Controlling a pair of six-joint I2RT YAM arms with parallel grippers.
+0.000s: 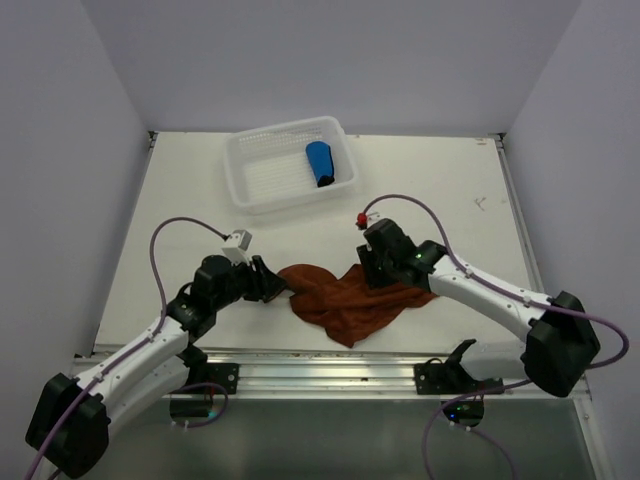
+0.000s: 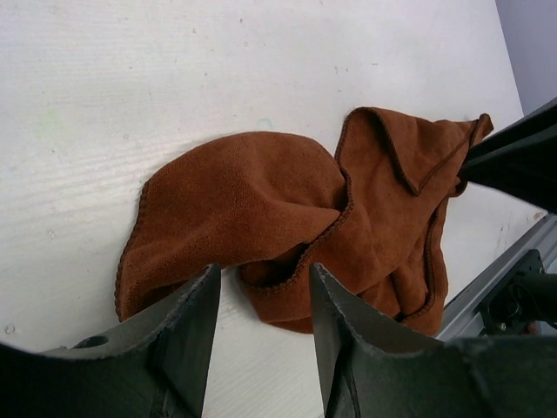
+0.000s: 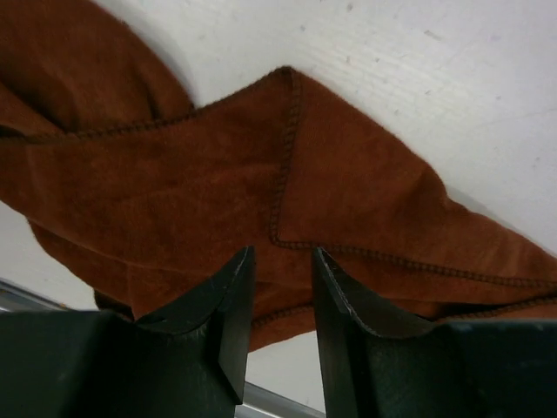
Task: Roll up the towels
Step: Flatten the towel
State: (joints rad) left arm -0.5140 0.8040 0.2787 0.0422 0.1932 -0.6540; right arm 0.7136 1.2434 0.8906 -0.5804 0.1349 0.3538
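A rust-brown towel (image 1: 345, 300) lies crumpled and partly folded on the white table near its front edge. It shows up close in the left wrist view (image 2: 252, 200) and the right wrist view (image 3: 174, 200). A bright blue towel (image 1: 320, 163) sits rolled inside the white basket. My left gripper (image 1: 285, 288) is at the brown towel's left edge. Its jaws (image 2: 264, 270) stand open with bare table between them and the towel's hem just past the tips. My right gripper (image 1: 372, 275) hangs over the towel's right part. Its fingers (image 3: 283, 252) are apart, with cloth lying under the gap and not pinched.
The white mesh basket (image 1: 250, 175) stands at the back of the table, left of centre. A metal rail (image 1: 330, 375) runs along the near edge, close in front of the towel. Pale walls close in the table on three sides.
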